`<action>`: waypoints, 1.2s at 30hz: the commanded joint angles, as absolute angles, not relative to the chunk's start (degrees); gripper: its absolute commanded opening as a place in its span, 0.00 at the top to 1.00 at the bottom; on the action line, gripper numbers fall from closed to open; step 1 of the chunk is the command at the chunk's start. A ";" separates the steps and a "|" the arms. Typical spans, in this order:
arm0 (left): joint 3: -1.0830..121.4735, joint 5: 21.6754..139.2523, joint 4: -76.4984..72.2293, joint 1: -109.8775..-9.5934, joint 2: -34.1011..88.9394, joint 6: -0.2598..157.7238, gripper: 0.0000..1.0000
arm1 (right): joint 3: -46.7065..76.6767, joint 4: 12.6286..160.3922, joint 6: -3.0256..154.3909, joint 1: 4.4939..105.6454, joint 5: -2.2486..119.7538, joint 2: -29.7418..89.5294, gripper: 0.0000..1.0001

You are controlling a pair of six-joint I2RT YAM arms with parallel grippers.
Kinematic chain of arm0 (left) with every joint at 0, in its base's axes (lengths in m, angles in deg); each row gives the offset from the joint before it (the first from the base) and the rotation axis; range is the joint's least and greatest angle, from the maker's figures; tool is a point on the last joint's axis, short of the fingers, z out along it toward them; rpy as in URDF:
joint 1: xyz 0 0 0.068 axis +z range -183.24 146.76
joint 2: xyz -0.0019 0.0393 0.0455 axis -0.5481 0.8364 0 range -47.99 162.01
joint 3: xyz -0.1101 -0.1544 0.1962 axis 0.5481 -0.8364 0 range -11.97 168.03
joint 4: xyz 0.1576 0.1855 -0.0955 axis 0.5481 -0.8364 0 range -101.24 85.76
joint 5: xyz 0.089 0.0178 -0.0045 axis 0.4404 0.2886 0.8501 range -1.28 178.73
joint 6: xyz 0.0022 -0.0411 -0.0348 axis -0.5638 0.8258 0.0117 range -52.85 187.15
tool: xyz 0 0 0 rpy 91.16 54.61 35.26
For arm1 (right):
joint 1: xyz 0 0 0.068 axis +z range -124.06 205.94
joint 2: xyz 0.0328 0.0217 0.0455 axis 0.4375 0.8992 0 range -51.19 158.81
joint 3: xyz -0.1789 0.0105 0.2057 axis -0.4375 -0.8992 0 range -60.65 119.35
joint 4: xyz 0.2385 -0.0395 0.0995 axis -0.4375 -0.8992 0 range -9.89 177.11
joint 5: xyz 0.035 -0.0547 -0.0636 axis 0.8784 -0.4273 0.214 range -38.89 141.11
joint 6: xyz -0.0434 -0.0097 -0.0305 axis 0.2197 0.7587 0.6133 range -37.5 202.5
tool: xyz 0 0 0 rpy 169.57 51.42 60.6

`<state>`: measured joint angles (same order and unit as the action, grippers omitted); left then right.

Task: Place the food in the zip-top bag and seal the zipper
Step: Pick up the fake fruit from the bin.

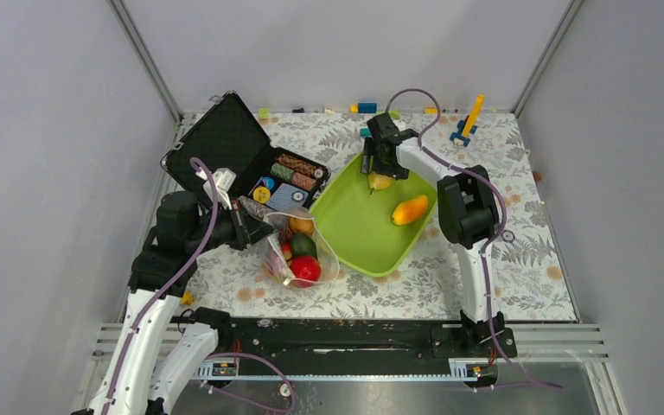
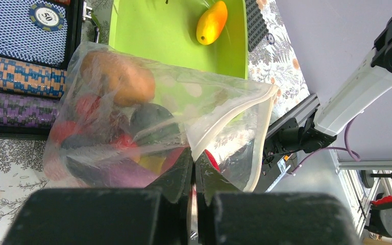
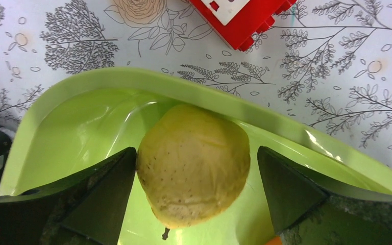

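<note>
A: Where is the yellowish ball (image 3: 191, 153) lying at this moment?

B: It is lying in the far corner of the lime-green tray (image 3: 81, 87), close against the rim. The right gripper (image 3: 196, 163) is hanging over it with the jaws spread wide, one finger on each side.

A: How is it going to handle?

B: I am judging it light, hard and smooth, so it may be slipping out. The fingers should be closing across its widest part, away from the stem end.

A: And the arm?

B: It is reaching far forward, with the wrist bending down toward the tray.

A: And the zip-top bag (image 2: 132, 102)?

B: It is sitting left of the tray, soft and thin, already holding several fruits. The left gripper (image 2: 194, 168) is pinching its edge tightly, keeping the mouth open. The orange mango (image 2: 212, 22) is waiting in the tray.
</note>
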<state>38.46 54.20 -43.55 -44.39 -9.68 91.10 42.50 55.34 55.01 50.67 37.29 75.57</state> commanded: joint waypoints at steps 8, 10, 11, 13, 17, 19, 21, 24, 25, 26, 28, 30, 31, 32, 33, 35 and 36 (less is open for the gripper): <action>39.02 53.47 -40.62 -44.05 -10.90 90.27 1.00 | 40.11 59.41 53.78 50.57 41.07 72.86 0.34; 38.93 53.34 -40.63 -44.05 -10.99 90.30 1.00 | 37.77 60.64 54.20 50.55 42.21 69.80 0.38; 38.93 53.35 -40.63 -44.02 -11.01 90.30 1.00 | 36.36 61.71 54.72 50.55 43.79 68.04 0.39; 39.04 53.38 -40.57 -43.99 -10.99 90.27 1.00 | 31.30 65.03 55.69 50.55 47.57 63.28 0.41; 39.00 53.07 -40.62 -44.04 -10.81 90.36 1.00 | 22.14 73.49 57.80 50.89 59.66 52.00 0.48; 39.01 53.43 -40.63 -44.00 -10.90 90.36 1.00 | 17.23 78.11 59.00 52.16 65.83 45.55 0.51; 39.00 53.88 -40.58 -44.01 -10.90 90.36 1.00 | 13.55 79.95 61.09 54.04 69.86 39.48 0.51; 39.00 53.76 -40.59 -43.98 -10.62 90.44 1.00 | 9.92 81.98 65.01 57.85 76.53 30.69 0.51; 39.02 53.67 -40.70 -43.94 -10.53 90.47 1.00 | 8.83 82.64 65.88 58.88 79.12 28.51 0.51; 39.07 53.60 -40.81 -43.96 -10.47 90.49 1.00 | 7.83 83.32 66.60 59.79 82.58 26.73 0.52; 39.17 53.78 -40.89 -43.96 -10.59 90.43 1.00 | 5.27 86.03 67.47 61.14 88.66 22.90 0.53; 39.18 54.01 -40.89 -43.91 -10.68 90.44 1.00 | 3.19 86.48 69.82 63.28 91.77 19.45 0.53; 39.11 54.05 -40.89 -43.93 -10.72 90.51 1.00 | 2.59 86.20 71.94 64.96 91.45 18.05 0.53; 39.05 54.08 -40.91 -43.96 -10.64 90.51 1.00 | 2.47 84.63 74.64 67.41 90.34 16.95 0.53; 39.03 54.02 -40.92 -43.96 -10.59 90.59 1.00 | 2.57 82.93 77.15 69.49 89.52 16.26 0.53; 39.00 53.72 -40.91 -43.95 -10.47 90.62 1.00 | 3.20 80.11 81.22 73.07 89.34 16.18 0.53; 39.05 53.74 -40.89 -43.96 -10.54 90.62 1.00 | 3.43 79.34 81.94 74.65 89.55 16.53 0.53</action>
<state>38.46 54.25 -43.57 -44.39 -10.12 91.10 3.23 82.29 72.78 68.82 86.01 16.73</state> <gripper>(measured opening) 0.010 0.804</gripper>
